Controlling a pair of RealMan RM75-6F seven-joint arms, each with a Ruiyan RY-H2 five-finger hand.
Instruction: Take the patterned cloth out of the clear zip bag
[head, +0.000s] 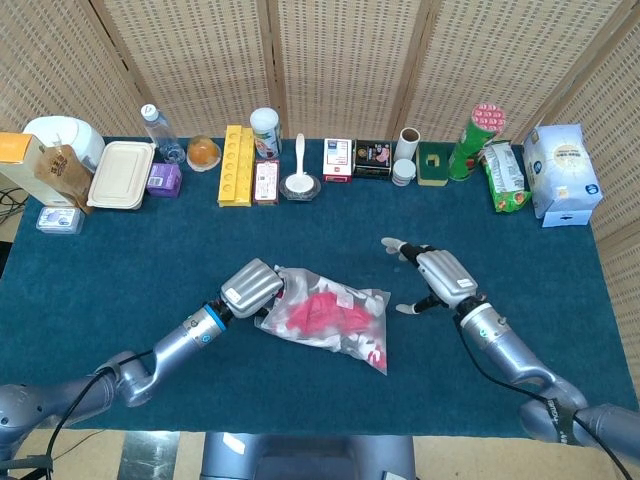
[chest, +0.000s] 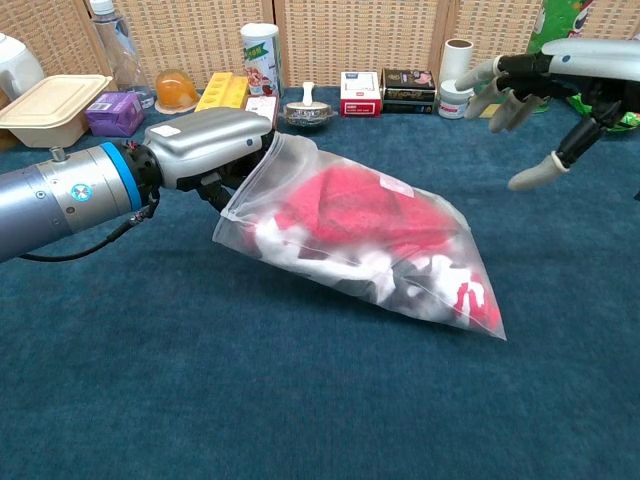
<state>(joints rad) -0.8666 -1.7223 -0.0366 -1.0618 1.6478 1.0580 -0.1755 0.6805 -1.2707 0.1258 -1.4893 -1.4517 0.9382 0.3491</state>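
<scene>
Gripping one end of the clear zip bag (chest: 365, 240), the left hand (chest: 205, 140) holds that end raised off the blue tabletop (head: 120, 265) while the bag's far corner rests on the cloth surface. The bag slopes down from the hand toward the near edge of the tabletop, near the middle. Inside it lies the patterned cloth (chest: 345, 215), red on top with white and black patches lower down; it is wholly within the plastic.

The right hand (chest: 545, 95) hangs above the tabletop to the right of the bag, well apart from it, with its fingers spread and nothing in them. In the head view the same hand (head: 438, 277) sits right of centre, its fingertips pointing left toward the bag (head: 325, 315), and the left hand (head: 250, 288) shows at the bag's left end.

Along the far edge of the tabletop stands a row of goods: a water bottle (head: 155, 128), a beige lidded food box (head: 120, 173), a purple box (head: 163, 179), a yellow tray (head: 236, 165), a white canister (head: 265, 130), a small dish with a white spoon (head: 299, 180), a green tube can (head: 472, 140), a green snack bag (head: 506, 176) and a white and blue pack (head: 563, 172) near the far right corner.
</scene>
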